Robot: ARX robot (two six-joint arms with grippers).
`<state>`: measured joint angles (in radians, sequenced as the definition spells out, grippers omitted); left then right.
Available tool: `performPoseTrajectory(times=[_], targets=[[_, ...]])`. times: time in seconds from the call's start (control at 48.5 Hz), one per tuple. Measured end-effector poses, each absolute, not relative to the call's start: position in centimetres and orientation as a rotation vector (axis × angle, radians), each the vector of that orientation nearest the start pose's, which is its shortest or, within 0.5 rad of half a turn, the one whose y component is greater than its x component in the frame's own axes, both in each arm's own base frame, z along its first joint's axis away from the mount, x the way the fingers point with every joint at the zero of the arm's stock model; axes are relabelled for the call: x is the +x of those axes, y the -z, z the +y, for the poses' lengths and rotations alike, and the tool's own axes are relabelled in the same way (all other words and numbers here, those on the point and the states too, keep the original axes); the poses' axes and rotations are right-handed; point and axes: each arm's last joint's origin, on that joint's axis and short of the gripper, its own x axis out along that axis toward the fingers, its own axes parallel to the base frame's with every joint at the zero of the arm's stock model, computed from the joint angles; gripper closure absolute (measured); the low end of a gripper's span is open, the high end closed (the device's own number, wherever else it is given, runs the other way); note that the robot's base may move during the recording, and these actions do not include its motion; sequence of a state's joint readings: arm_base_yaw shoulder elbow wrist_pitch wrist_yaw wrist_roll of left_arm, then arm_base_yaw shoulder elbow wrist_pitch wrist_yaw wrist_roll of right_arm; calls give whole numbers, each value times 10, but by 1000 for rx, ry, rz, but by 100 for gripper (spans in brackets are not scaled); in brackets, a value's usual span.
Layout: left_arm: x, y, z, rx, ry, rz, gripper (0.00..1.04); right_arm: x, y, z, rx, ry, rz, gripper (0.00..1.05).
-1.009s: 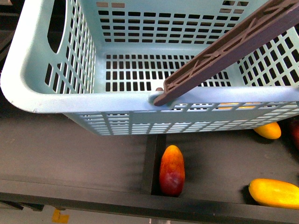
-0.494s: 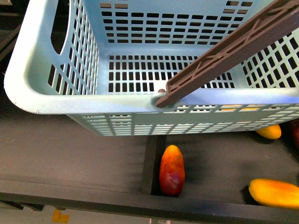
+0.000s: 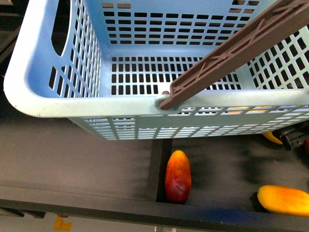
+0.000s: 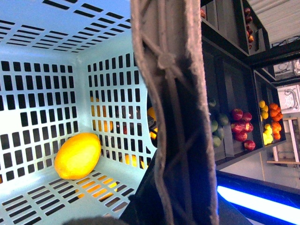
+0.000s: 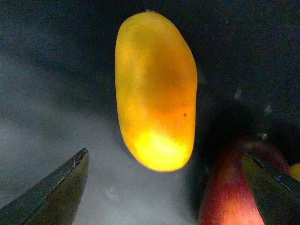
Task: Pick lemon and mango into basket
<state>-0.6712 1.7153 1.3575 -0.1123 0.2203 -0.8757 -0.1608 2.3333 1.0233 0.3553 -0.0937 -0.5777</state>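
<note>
Yellow mango (image 3: 272, 137) partly hidden by basket (image 3: 29, 92) in overhead view | right claw (image 5: 164, 157) tips cropped, spread

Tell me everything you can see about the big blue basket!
The basket is light turquoise plastic with slotted lattice walls and floor, a smooth rounded rim and an oval cut-out at one end. A brown ribbed handle hinges on the near rim and slants up across the opening. It stands upright above a dark shelf; whether they touch cannot be told. One yellow lemon lies on its floor near a corner.
</note>
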Motion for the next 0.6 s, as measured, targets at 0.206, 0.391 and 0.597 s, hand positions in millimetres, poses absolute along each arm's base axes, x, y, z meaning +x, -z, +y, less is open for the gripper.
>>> performPoseTrajectory(times=[0.206,0.391,0.597], targets=[[305,-292,-250,-693,605,818,100,402,27,-57,-437,-236,959,9],[305,-292,-250,-693,604,817,100,414,42,-60,-439,-229,982,9],[305,-292,-250,-693,605,818,100,420,52,-61,-435,-232,991,16]])
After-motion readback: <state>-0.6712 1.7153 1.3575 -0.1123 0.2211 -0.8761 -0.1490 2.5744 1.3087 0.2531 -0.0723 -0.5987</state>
